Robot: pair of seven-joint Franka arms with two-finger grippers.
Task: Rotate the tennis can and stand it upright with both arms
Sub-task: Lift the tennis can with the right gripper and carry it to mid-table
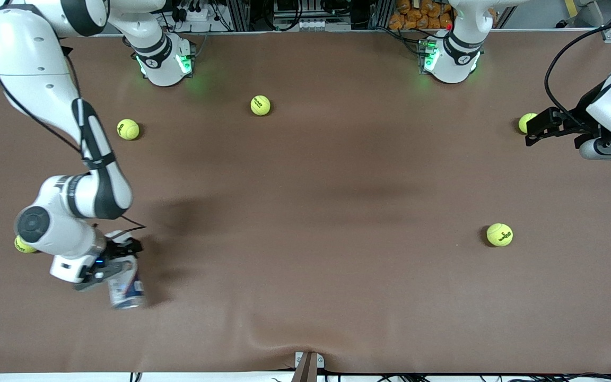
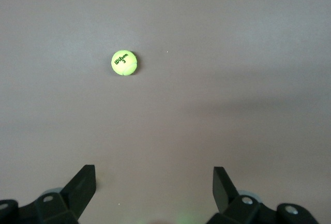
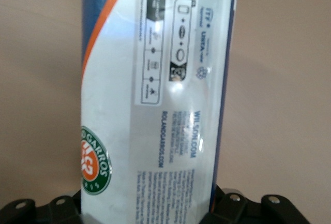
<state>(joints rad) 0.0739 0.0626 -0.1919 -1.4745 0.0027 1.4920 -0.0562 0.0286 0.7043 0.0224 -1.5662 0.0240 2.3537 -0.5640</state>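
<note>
The tennis can [image 1: 126,289], with its white, blue and red label, is at the right arm's end of the table, near the front edge. It is tilted, with its silvery rim toward the front camera. I cannot tell whether it touches the cloth. My right gripper [image 1: 117,263] is shut on the can's end away from the front camera. In the right wrist view the can [image 3: 155,105] fills the space between the jaws of the right gripper [image 3: 150,206]. My left gripper [image 1: 531,130] is open and empty at the left arm's end, beside a tennis ball [image 1: 525,121]. The left gripper [image 2: 155,182] also shows open over bare cloth.
More tennis balls lie on the brown cloth: one [image 1: 128,129] and one [image 1: 260,105] near the bases, one [image 1: 499,234] toward the left arm's end, and one [image 1: 23,245] half hidden by the right arm. The left wrist view shows a ball [image 2: 124,62].
</note>
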